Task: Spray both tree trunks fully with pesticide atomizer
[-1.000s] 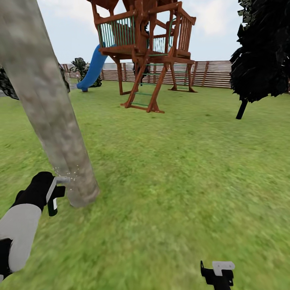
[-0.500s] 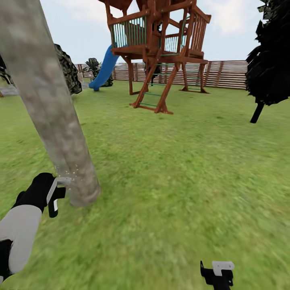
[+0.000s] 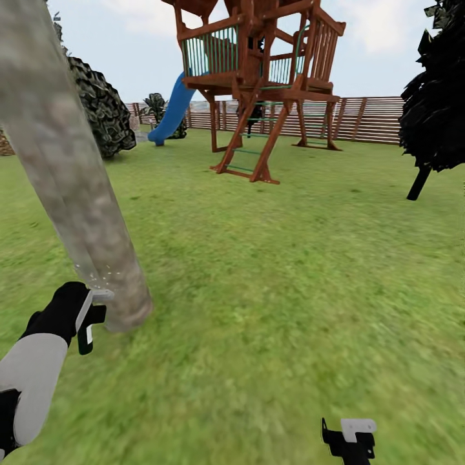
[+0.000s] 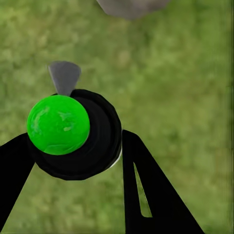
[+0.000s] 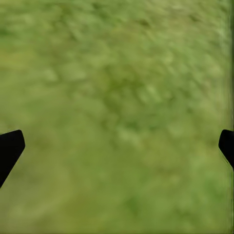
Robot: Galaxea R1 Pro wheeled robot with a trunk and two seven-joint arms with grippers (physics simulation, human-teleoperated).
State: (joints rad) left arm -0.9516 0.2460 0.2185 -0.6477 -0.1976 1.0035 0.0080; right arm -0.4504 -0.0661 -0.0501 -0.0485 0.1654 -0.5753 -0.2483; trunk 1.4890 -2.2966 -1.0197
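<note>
A thick, mottled grey-tan tree trunk (image 3: 77, 194) slants down the left of the head view to its base in the grass. My left gripper (image 3: 89, 315) is right beside that base, shut on the pesticide atomizer (image 3: 98, 297). In the left wrist view the atomizer (image 4: 73, 134) is a black round body with a green cap and a grey nozzle, held between the black fingers (image 4: 146, 190). The nozzle points toward the trunk base (image 4: 131, 6). Tiny white specks of pesticide (image 3: 100, 278) float against the low trunk. My right gripper (image 3: 349, 436) hangs open over bare grass (image 5: 117, 97).
A red-brown wooden play tower (image 3: 258, 77) with a blue slide (image 3: 171, 110) stands far ahead before the slat fence (image 3: 368, 119). A dark leafy bush (image 3: 97, 106) sits behind the trunk. A black thin-stemmed conifer (image 3: 436, 97) is at right. Open lawn lies between.
The whole picture has shifted right as the camera turned left, bringing the bush into view. My left gripper stays at the trunk base with specks still around the nozzle.
</note>
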